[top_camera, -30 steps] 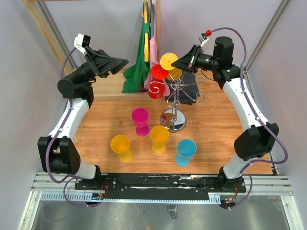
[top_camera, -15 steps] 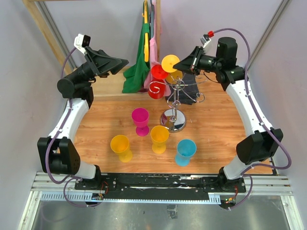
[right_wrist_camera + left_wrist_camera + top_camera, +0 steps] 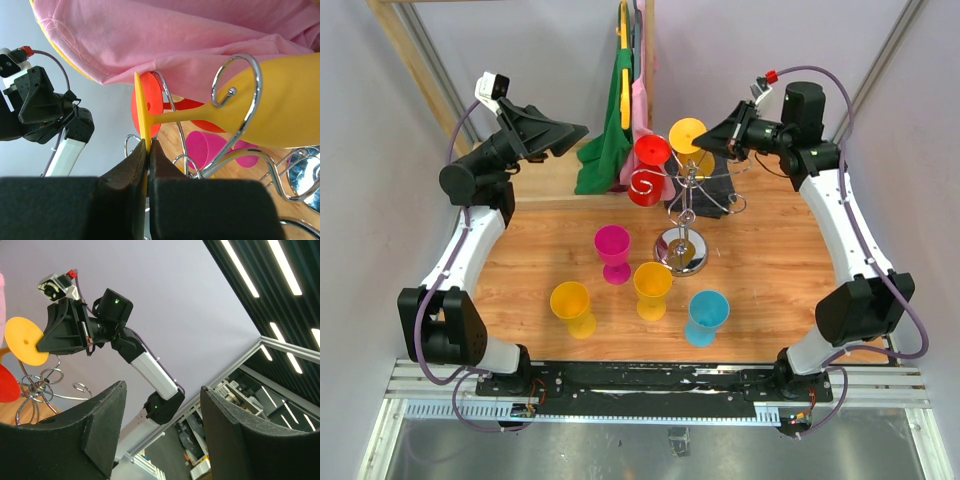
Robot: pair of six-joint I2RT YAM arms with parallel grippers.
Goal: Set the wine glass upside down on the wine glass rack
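My right gripper pinches the foot rim of the yellow wine glass, whose stem sits at a spiral loop of the wine glass rack, while my left gripper hangs raised, wide and empty.

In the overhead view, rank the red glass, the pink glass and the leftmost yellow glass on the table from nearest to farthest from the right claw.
From the right claw, shut on the held yellow glass:
1. Red glass, on the rack, just left of the claw.
2. Pink glass, mid-table, left of the rack's base.
3. Leftmost yellow glass, near left.
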